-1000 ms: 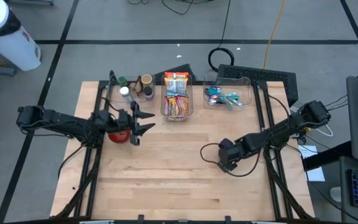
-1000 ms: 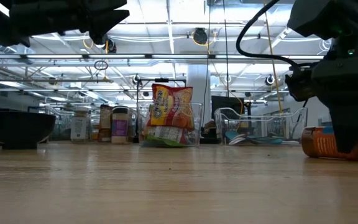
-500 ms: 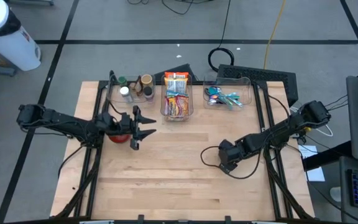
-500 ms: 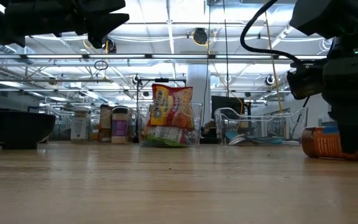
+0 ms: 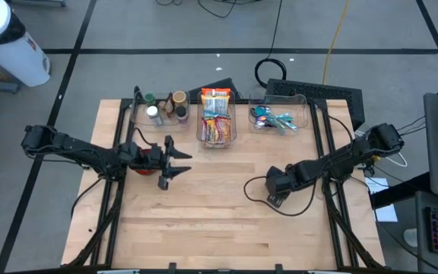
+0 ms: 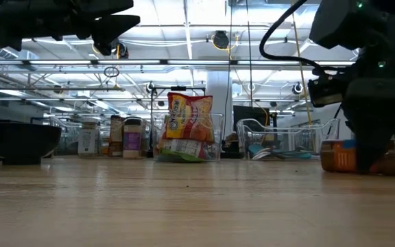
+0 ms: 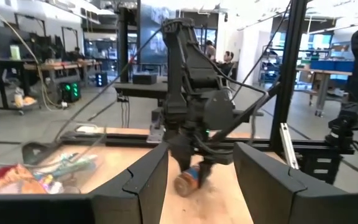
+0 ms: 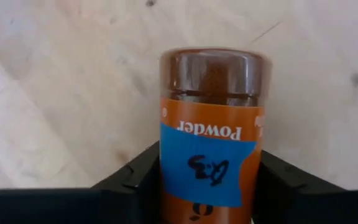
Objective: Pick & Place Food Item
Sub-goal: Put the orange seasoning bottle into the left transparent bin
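1. High view, leftmost: the left end effector [image 5: 175, 160] hovers left of the snack bin [image 5: 217, 125], beside a red bowl [image 5: 144, 164], fingers apart and carrying nothing.
2. Centre: the snack bin stands at the worktop's [image 5: 204, 221] far edge, between a jar tray [image 5: 162, 109] and a clear bin [image 5: 280, 116].
3. Right of the snack bin and nearer: the right end effector [image 8: 207, 180] brackets a powder jar [image 8: 211, 130] lying on its side, fingers flanking its label; whether they press yet I cannot tell.
4. Step, as I judge: grasping. Next, a firm squeeze, then a lift toward the left end effector.
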Motion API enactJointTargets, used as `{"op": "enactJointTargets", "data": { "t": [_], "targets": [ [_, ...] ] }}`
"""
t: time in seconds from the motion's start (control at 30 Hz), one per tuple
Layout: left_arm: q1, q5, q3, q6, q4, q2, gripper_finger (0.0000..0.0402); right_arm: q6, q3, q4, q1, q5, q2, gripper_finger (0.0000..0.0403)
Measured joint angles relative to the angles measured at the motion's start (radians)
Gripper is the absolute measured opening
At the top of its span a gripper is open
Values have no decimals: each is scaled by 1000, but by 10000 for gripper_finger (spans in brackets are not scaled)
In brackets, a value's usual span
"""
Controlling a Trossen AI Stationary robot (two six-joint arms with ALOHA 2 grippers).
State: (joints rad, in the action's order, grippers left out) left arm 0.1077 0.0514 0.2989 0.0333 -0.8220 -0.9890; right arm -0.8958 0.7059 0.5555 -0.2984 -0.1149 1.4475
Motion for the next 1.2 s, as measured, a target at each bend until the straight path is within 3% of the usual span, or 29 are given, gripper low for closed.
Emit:
{"op": "enactJointTargets", "data": {
  "t": [0.13, 0.4, 0.7, 0.83, 0.97, 1.2],
  "targets": [
    [13, 0, 0, 22, 14, 0, 191, 64, 8, -6, 24, -31, 0, 148],
    [37, 1, 0, 111, 57, -7, 191, 318, 99, -116, 106, -143, 4, 165],
    [37, 81, 25, 110, 45, -195, 191, 568, 178, -378, 136, -126, 0, 163],
    [37, 68, 109, 62, 33, -304, 191, 594, 177, -424, 135, -119, 2, 163],
    [38, -12, 236, -2, 74, -421, 191, 594, 177, -424, 132, -116, 1, 163],
    [35, -43, 472, -77, 302, -586, 207, 594, 177, -424, 91, -116, 1, 162]
  ]
}}
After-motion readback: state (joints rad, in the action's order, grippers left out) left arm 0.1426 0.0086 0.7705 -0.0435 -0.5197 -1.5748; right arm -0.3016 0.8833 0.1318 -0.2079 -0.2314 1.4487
